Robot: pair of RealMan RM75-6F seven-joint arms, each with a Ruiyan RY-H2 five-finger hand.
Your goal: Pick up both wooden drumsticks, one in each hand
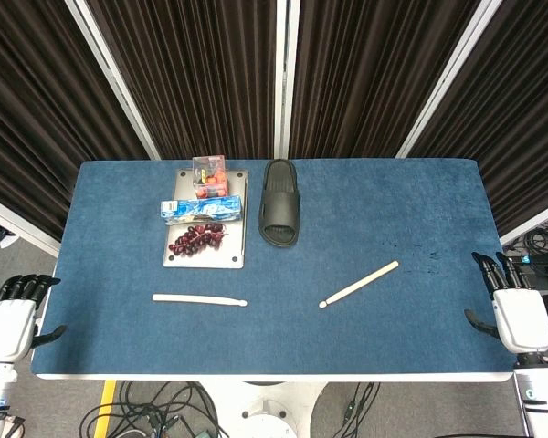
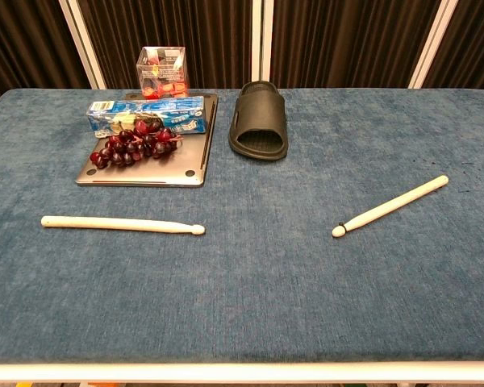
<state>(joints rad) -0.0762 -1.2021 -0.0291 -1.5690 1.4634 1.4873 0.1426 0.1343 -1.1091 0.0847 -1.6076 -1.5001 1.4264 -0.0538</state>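
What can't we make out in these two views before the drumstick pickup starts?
- Both hands: absent from chest view; head view shows left hand and right hand beside the table edges.
- Clear box contents: too small in both views.
- Blue packet label: unreadable.
- Grapes partly hide the packet in chest view.

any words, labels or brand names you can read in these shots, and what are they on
None can be read.
Blue and white carton on the laptop: it has print, but too small and blurred to make out.
Clear box behind it: red and orange contents, no legible label.
Slipper: no marking visible.
Left drumstick and right drumstick: no marking visible.
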